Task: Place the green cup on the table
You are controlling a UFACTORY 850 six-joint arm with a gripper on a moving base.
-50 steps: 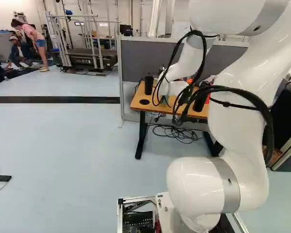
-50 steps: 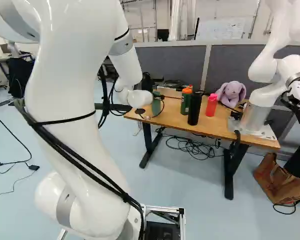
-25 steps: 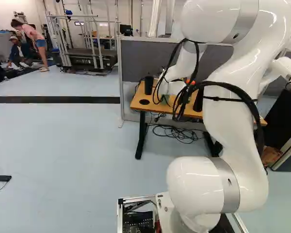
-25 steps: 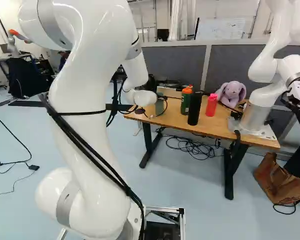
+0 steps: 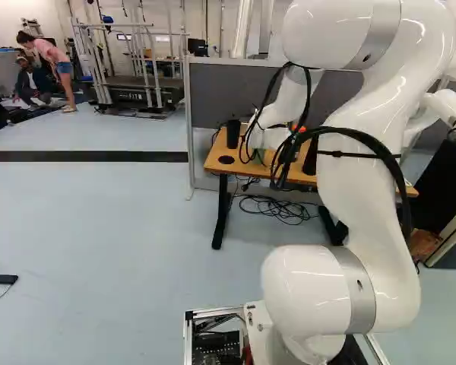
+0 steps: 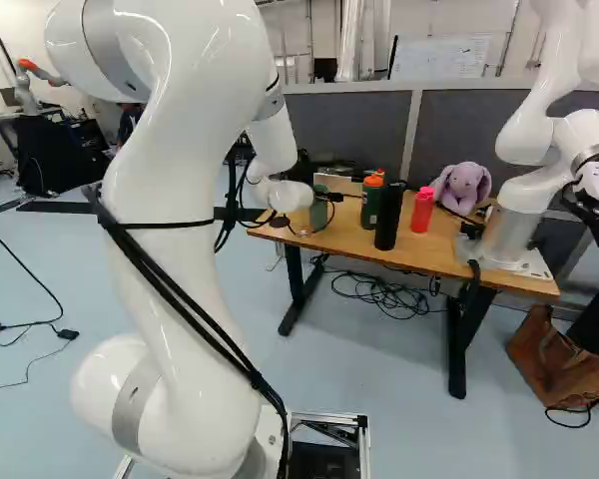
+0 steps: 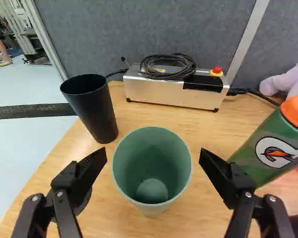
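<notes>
In the right base view my gripper (image 6: 329,197) is at the table's left end, partly hidden, beside the pale green cup (image 6: 318,215). The wrist view has my gripper (image 7: 153,157) open wide, its two black fingers on opposite sides of the green cup (image 7: 151,166), a gap showing on each side. The empty cup appears upright on the wooden table (image 7: 179,220), mouth up; its base is mostly hidden beneath its rim.
Close by are a black cup (image 7: 94,109), a green bottle with orange lid (image 7: 270,146) and a metal box (image 7: 174,91) with coiled cable. Further along are a black tumbler (image 6: 390,216), pink bottle (image 6: 422,211), purple plush (image 6: 462,186) and another robot (image 6: 527,190).
My arm's upper links have swung leftward in the left base view and rightward in the right base view. The green cup has shifted slightly right in the latter. The base has stayed put.
</notes>
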